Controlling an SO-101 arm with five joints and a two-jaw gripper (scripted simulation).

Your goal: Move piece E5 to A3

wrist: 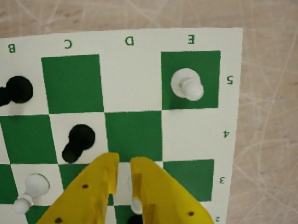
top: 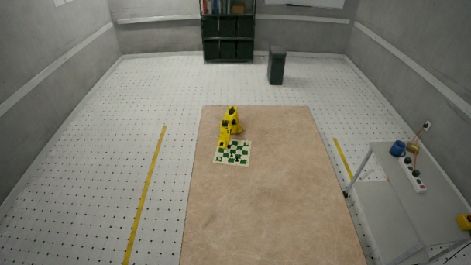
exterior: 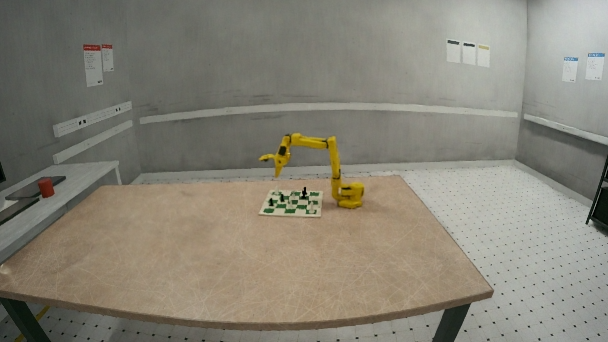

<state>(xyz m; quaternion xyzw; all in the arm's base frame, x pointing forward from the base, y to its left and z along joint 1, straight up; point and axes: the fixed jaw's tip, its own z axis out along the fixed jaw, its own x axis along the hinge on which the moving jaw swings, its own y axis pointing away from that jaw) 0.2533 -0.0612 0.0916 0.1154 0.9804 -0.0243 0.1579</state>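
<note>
Top view: the arm (top: 228, 125) reaches over the board's (top: 232, 153) far edge. Exterior view: the gripper (exterior: 275, 172) hangs above the board. Wrist view: jaws apart, empty; the white pawn (wrist: 186, 84) stands on E5, the board's corner square.

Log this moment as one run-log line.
phase: approach | gripper: open, empty, above board | target: white pawn upright on E5, untouched | chessboard: other pieces standing
</note>
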